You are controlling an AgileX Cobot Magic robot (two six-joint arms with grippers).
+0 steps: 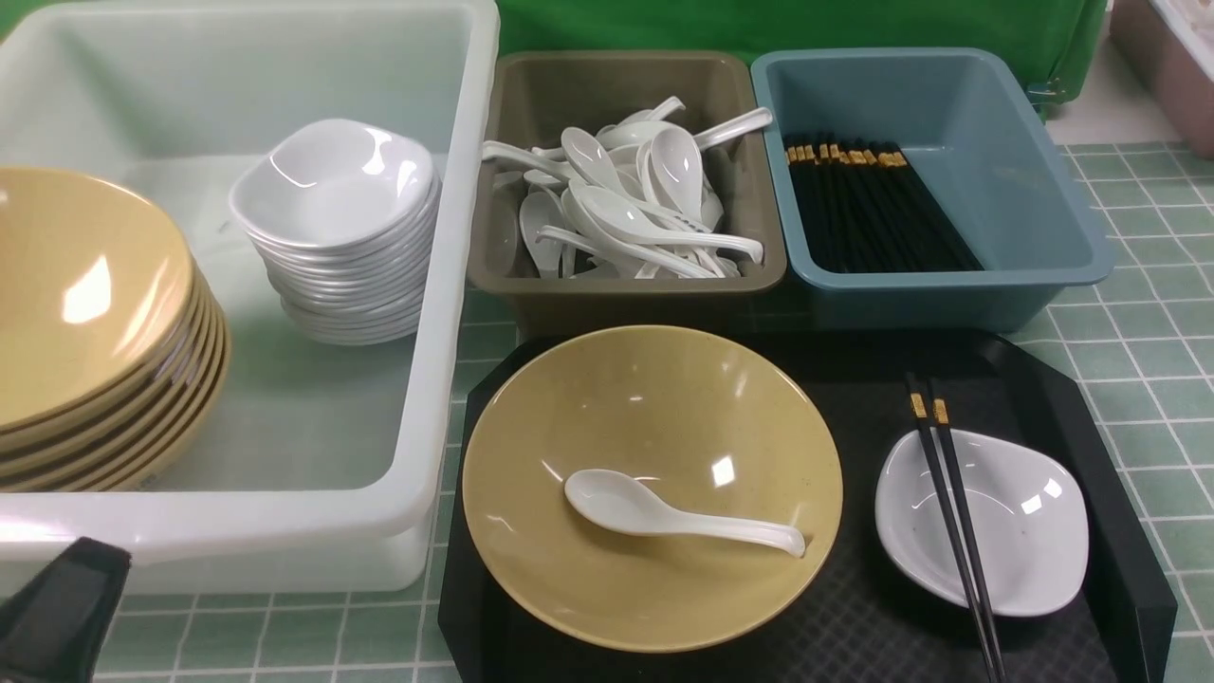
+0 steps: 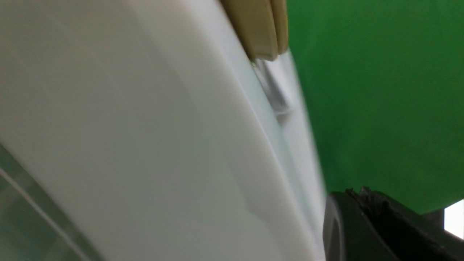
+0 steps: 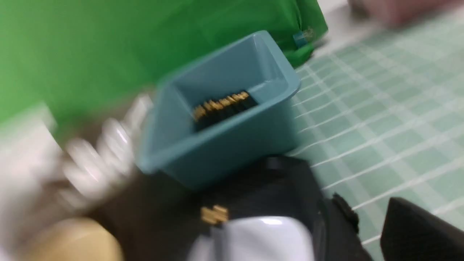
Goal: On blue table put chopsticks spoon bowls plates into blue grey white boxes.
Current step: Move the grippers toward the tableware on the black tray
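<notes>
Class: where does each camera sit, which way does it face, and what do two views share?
Front: between the arms, facing forward over black tray; left claw shows.
Left wrist: close against white box; left claw shows.
Right wrist: faces blue box; right claw shows.
Shared: front and right wrist show the blue box.

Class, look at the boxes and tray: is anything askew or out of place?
One spoon pokes over the rim of the grey box toward the blue box; the yellow bowl stack in the white box leans.
</notes>
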